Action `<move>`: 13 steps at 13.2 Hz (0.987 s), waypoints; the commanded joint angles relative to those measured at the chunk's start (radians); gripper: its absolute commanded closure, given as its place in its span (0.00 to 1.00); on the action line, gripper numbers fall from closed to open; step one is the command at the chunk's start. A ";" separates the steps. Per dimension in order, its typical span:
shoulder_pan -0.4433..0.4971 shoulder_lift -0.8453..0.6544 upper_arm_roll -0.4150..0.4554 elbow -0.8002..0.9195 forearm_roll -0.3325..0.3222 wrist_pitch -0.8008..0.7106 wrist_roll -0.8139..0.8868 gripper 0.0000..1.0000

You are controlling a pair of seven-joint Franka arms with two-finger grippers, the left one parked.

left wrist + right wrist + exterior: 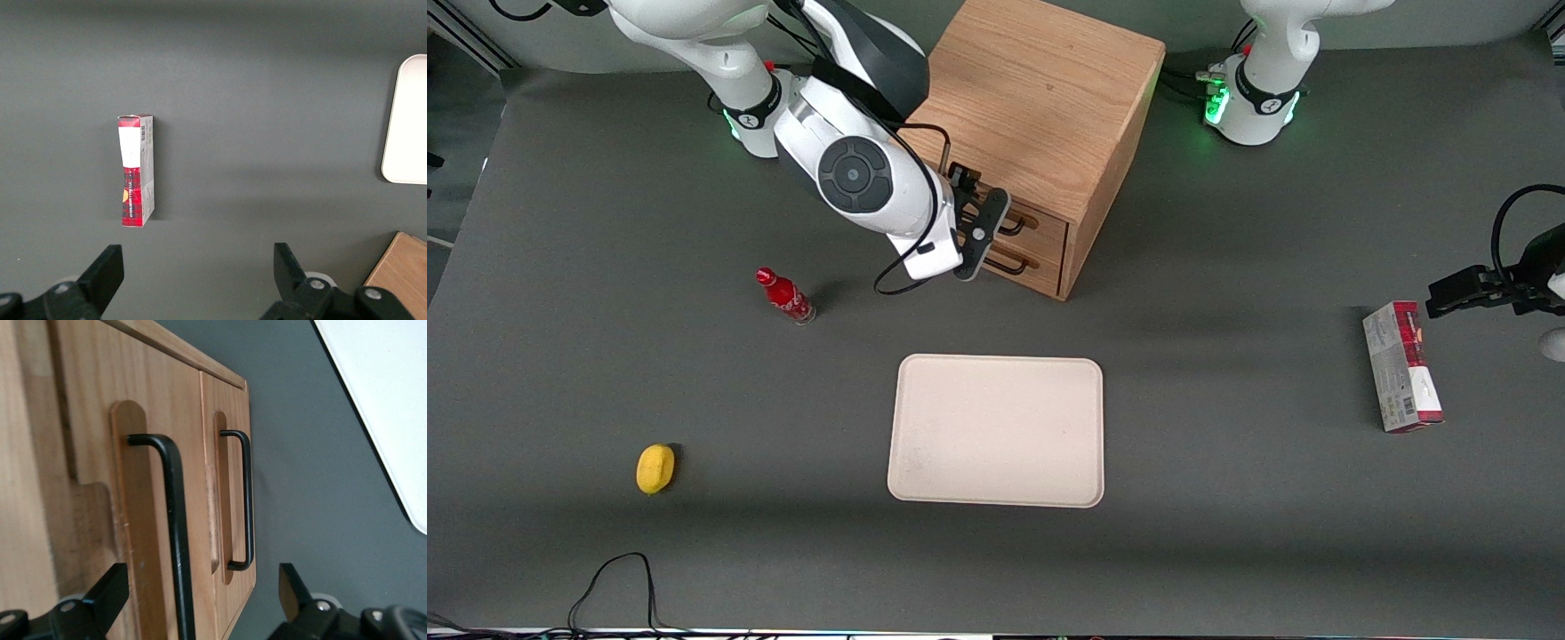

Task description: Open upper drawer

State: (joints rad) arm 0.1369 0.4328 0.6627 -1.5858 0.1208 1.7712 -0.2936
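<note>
The oak cabinet [1040,98] stands at the back of the table. Its upper drawer [1051,228] looks shut, and its thin black bar handle [1016,228] is partly covered by my gripper. The lower drawer [1039,270] sits under it. My right gripper [980,236] is open, right in front of the drawer fronts. In the right wrist view the upper drawer [93,400] fills the left part of the frame, and its handle [175,520] runs between the gripper's [200,600] spread fingers [107,593] without touching either. The lower drawer's handle [247,500] lies nearer the table.
A beige tray [996,431] lies on the grey mat in front of the cabinet. A red bottle [785,296] stands near the working arm, and a lemon [655,468] lies nearer the camera. A red and white box [1401,366] lies toward the parked arm's end.
</note>
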 commanded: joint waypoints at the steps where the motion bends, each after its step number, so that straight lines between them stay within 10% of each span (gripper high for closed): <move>1: 0.004 0.021 0.003 -0.005 -0.050 0.037 -0.013 0.00; 13: -0.006 0.116 -0.011 0.064 -0.199 0.076 -0.016 0.00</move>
State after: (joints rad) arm 0.1358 0.4898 0.6561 -1.5852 -0.0353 1.8450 -0.2936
